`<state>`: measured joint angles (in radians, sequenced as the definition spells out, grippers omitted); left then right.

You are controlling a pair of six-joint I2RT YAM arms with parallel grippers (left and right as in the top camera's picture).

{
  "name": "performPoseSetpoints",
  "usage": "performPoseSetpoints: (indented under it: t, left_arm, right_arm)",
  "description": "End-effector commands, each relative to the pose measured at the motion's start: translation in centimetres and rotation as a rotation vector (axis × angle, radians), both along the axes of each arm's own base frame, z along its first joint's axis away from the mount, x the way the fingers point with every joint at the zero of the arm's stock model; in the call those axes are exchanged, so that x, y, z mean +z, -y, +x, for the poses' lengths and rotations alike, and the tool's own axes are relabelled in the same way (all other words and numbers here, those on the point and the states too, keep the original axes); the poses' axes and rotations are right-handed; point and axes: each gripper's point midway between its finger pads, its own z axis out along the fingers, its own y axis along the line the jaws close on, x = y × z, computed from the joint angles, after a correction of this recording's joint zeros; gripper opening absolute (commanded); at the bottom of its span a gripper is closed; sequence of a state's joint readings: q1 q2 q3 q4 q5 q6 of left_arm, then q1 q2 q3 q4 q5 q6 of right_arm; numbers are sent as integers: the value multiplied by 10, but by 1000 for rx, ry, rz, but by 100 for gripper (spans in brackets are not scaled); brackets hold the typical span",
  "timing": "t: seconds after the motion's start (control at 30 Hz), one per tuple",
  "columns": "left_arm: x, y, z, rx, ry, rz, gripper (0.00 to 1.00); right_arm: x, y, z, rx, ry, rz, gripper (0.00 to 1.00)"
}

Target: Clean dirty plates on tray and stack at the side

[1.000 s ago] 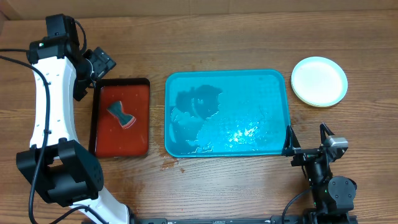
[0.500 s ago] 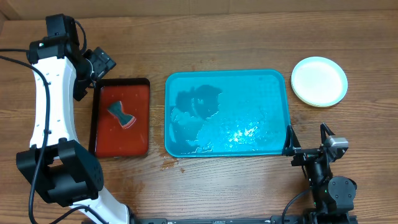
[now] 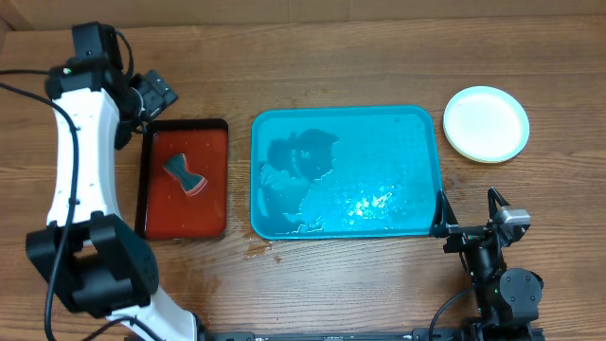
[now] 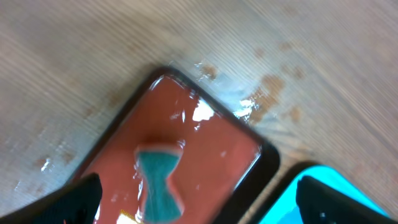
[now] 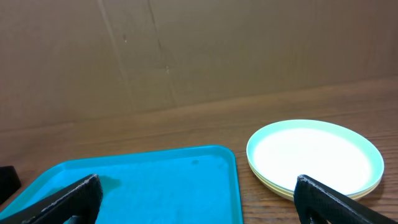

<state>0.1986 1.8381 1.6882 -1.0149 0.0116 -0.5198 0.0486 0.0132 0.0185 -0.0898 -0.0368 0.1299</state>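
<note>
Where the white left arm (image 3: 80, 152) curves over the far left of the wooden surface (image 3: 331, 57), its left tool (image 3: 150, 95) hangs above the top left corner of the red tray (image 3: 185, 121). In the left wrist view its two dark fingers sit wide apart with nothing between them. The red tray is a small glossy rectangle with a black rim and rounded corners, and it is wet. An hourglass-shaped grey-teal sponge (image 3: 182, 175) lies flat near its middle. Damp blotches mark the wood grain just outside the tray's corner.

Just beside it to the right, with a strip of wood between them, lies the turquoise tray (image 3: 417, 142). It is large, made of plastic, with a raised rim and a dimpled floor. A ragged-edged film of water glints across the floor.

Near that tray's lower right corner the right tool (image 3: 466, 210) is well above the wood, its fingers spread and holding nothing.

Farthest right, clear of the turquoise tray's top right corner, the plates (image 3: 486, 123) sit stacked on the wood. They are round and smooth, with a pale blue-white one on top and a yellow-green edge beneath. The count cannot be told. Plain brown cardboard (image 5: 186, 50) stands behind the surface.
</note>
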Motion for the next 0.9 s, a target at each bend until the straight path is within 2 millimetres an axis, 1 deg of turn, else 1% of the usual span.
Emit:
performPoseSetpoints:
  t: [0.0,0.03,0.1,0.2,0.3,0.4,0.6,0.73,0.87]
  left_arm:
    - [15,37,-10,-274,115,63,100]
    - [17,48,-13,-338,169,80,100]
    - [18,61,-21,-418,250,120,100]
    - [14,75,-47,-535,352,211,100]
    - [10,80,-77,-594,426,279,100]
    - [8,81,-103,-585,504,313,100]
    - [9,84,-144,-560,685,382,100]
    - [9,85,-161,-543,781,415,100]
    - [16,86,-168,-518,922,460,100]
  right_arm:
    - [-1,0,0,-2,6,-3,100]
    - [-1,0,0,-2,6,-3,100]
    - [-1,0,0,-2,6,-3,100]
    - [-1,0,0,-3,6,-3,100]
    - [-1,0,0,-2,6,-3,100]
    - [-1,0,0,-3,6,-3,100]
    - [-1,0,0,-3,6,-3,100]
    - [-1,0,0,-2,6,-3,100]
    - [-1,0,0,-2,6,-3,100]
